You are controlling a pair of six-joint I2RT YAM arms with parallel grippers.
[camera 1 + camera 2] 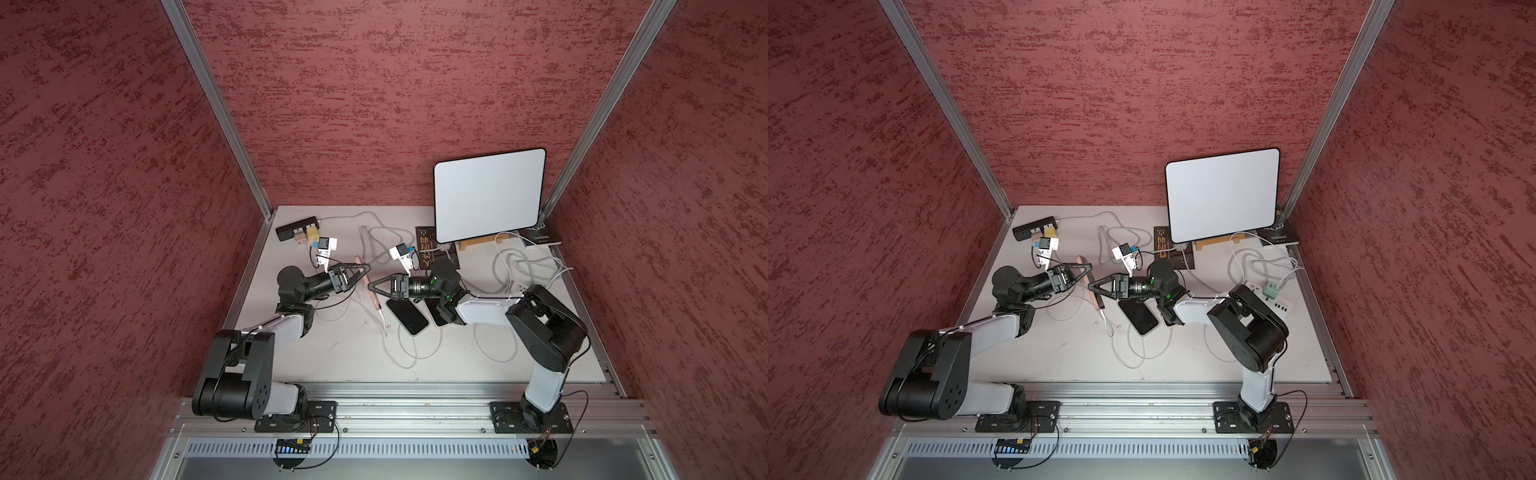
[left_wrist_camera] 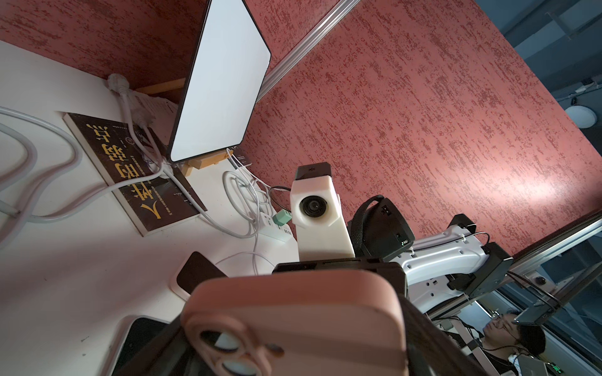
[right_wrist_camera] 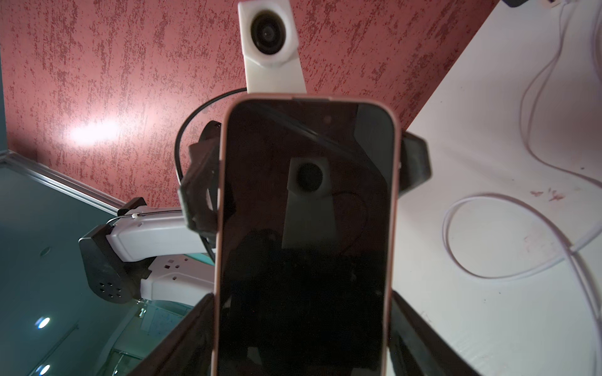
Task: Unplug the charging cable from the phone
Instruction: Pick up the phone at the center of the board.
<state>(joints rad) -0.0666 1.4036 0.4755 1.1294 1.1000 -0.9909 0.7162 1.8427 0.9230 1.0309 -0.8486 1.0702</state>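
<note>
The pink-cased phone (image 2: pixel 293 325) fills the near part of both wrist views: its back with the lenses in the left one, its dark screen in the right one. It is held on edge above the surface (image 1: pixel 332 357), between the 2 arms. The left pincer (image 1: pixel 365 269) is closing on its long edges near the lens end. The right pincer (image 1: pixel 371 287) pinches it lower down by the same edges. The charging cable (image 1: pixel 382 322) is not yet out. Its white plug sits in the low end of the phone, and the cord falls in slack loops on the surface.

I think the main danger is that no pincer holds the plug, so moving the phone away would only take up slack. If 1 pincer lets go to reach the plug, the smooth case may turn or slip in the other.

Just beside the plug lie 2 dark phones (image 1: pixel 407 316), 1 partly under the right arm, so there is little room. Farther back are a tablet (image 1: pixel 488 195) on a wooden stand (image 1: pixel 473 245), a book (image 2: pixel 130 175) and a power strip (image 1: pixel 1281 307).
</note>
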